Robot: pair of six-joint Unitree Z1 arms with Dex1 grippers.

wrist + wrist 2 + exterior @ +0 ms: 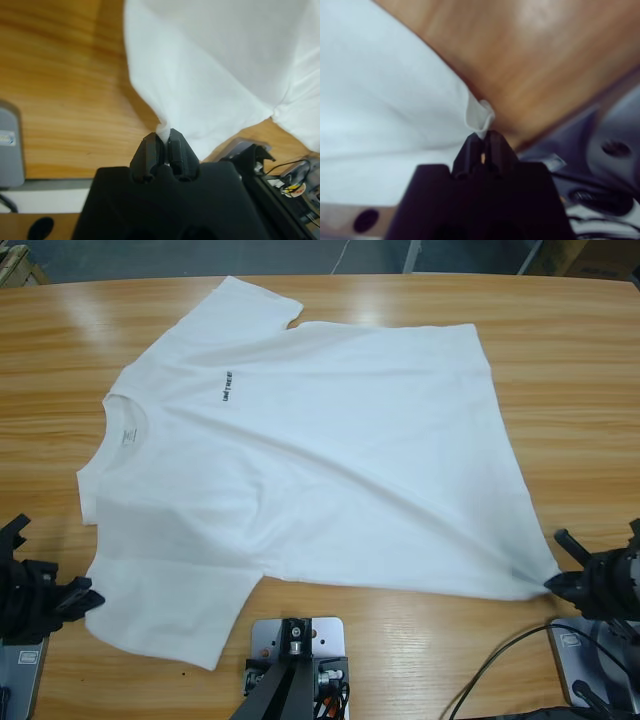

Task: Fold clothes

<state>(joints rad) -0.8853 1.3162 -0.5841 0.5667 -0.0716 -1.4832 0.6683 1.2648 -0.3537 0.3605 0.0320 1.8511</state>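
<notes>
- A white T-shirt [330, 460] is lying spread out on the wooden table [560, 340], with its front side facing up.
- In the high view, the neck opening [112, 430] is pointing to the left edge of the picture and the bottom hem is lying on the right.
- A short line of black letters [228, 386] is showing on the chest, and a small white label [127, 436] is sitting inside the neck.
- One sleeve is lying toward the far edge of the table. The other sleeve is lying toward the near edge, at the lower left of the high view.
- The cloth is mostly flat. Soft creases are running from the chest down to the near hem corner on the right.
- The left tool [163, 137] is staying low at the near left of the table, at the edge of the near sleeve. Its jaws are clenched on a small pinch of the white cloth, and the cloth is rising in a little peak there.
- The right tool [482, 137] is grasping the near hem corner of the T-shirt. Its jaws are pressed together on a small curled fold of cloth.
- In the high view, this right tool [552, 582] is sitting at the right edge, and the cloth is narrowing to a point where it is held.
</notes>
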